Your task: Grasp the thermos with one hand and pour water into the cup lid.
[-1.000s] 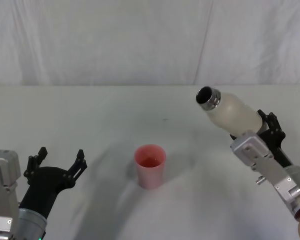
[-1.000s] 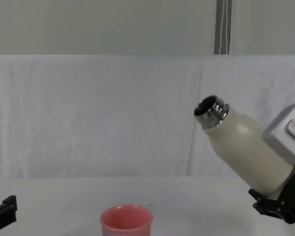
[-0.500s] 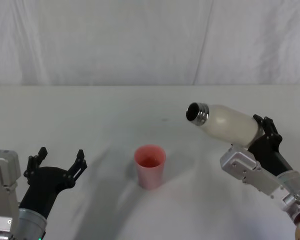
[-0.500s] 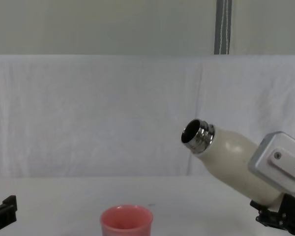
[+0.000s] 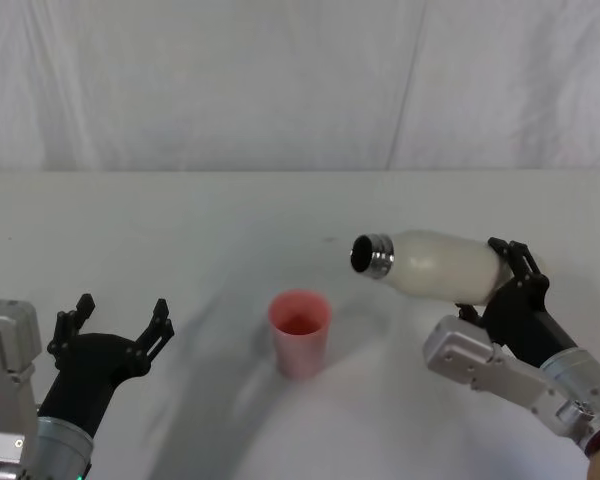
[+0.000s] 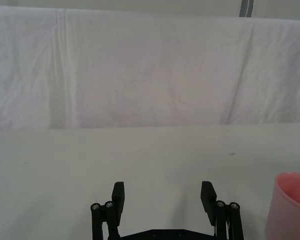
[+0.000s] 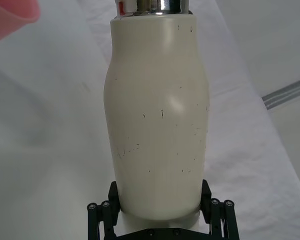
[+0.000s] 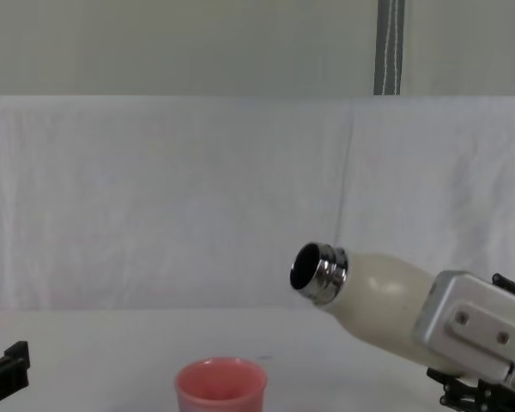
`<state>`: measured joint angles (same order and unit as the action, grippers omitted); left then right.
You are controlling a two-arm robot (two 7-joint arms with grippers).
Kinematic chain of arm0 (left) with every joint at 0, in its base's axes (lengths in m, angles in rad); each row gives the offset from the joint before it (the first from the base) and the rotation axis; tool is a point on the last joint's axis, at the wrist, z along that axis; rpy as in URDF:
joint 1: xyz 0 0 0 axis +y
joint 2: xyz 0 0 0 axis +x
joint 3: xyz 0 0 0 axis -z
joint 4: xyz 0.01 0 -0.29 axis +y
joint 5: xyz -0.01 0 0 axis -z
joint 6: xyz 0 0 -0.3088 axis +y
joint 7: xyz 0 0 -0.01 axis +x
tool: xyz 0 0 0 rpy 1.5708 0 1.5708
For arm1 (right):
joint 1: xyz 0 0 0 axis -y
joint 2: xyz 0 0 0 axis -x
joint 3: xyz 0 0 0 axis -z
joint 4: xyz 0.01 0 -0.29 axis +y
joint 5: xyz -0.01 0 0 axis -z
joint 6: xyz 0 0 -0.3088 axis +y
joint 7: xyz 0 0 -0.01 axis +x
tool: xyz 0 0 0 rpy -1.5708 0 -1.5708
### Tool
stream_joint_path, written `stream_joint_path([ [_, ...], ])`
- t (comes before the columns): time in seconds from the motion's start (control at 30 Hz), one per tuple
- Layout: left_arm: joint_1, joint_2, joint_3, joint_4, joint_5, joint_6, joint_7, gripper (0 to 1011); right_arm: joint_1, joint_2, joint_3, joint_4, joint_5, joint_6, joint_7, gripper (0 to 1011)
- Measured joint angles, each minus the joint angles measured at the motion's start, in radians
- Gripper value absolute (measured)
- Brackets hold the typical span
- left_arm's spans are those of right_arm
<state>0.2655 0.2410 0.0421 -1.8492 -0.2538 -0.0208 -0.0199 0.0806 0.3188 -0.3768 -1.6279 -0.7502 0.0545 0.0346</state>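
The cream-white thermos [image 5: 440, 265] hangs in the air, tipped almost level, its open steel neck [image 5: 371, 256] pointing left toward the cup lid. My right gripper [image 5: 512, 277] is shut on its base end; the right wrist view shows the thermos [image 7: 157, 110] clamped between both fingers [image 7: 101, 212]. The pink cup lid [image 5: 300, 331] stands upright on the table, below and left of the neck, apart from it. From the chest view the neck [image 8: 318, 273] sits above and right of the cup lid [image 8: 221, 386]. My left gripper [image 5: 120, 322] rests open near the table's front left, holding nothing.
A white cloth hangs as a backdrop behind the table. A grey vertical strip [image 8: 389, 47] shows on the wall above the backdrop. The pink cup's edge [image 6: 292, 205] appears in the left wrist view, beside the open fingers.
My right gripper has tilted the thermos further over and lowered it. Its neck has moved left and down, closer to the cup lid. The left arm has stayed still.
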Motion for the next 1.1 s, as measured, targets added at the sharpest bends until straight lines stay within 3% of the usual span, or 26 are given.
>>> stream_joint_path([
  [0.53,0.0,0.0,0.0,0.0,0.0,0.0,0.0,1001,0.029,0.05,-0.048,-0.023,-0.103,0.053,0.054,948],
  [1.1,0.0,0.0,0.0,0.0,0.0,0.0,0.0,1001,0.06,0.066,-0.07,-0.028,-0.145,0.077,0.08,948],
])
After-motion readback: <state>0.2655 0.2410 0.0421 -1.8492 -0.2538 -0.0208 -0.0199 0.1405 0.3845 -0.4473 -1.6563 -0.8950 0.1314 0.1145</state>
